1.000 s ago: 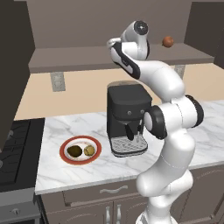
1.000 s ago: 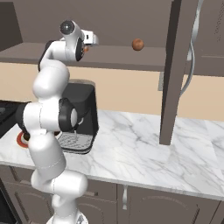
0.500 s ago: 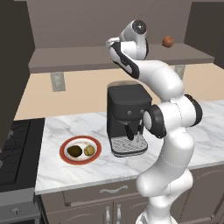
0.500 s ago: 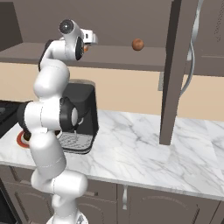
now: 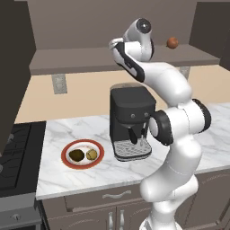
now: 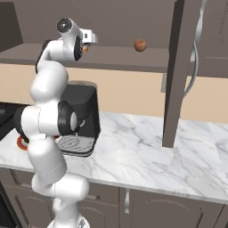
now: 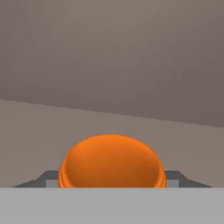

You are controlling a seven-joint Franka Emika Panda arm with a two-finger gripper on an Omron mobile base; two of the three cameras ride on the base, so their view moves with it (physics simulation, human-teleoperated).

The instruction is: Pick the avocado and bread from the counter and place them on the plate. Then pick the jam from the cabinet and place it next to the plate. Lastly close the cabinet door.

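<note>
In the hand view the orange jam (image 7: 112,159) sits on the cabinet shelf, right between my dark fingertips (image 7: 46,178), which press against its two sides. My gripper (image 7: 112,180) is shut on the jam. From the right base view the arm reaches up into the cabinet, and a sliver of the jam (image 6: 84,49) shows under the hand. Down on the counter (image 5: 67,130) lies the red-rimmed plate (image 5: 67,150). The dark avocado (image 5: 77,155) and the tan bread (image 5: 91,154) rest side by side on it. The cabinet door (image 6: 178,71) stands open.
A reddish-brown ball (image 5: 172,42) lies further right on the same shelf. A black coffee machine (image 5: 132,121) stands on the counter just right of the plate, under my arm. A stove (image 5: 18,152) borders the counter on the left.
The jaws have come together onto the jam. The arm has stayed in nearly the same place at the shelf.
</note>
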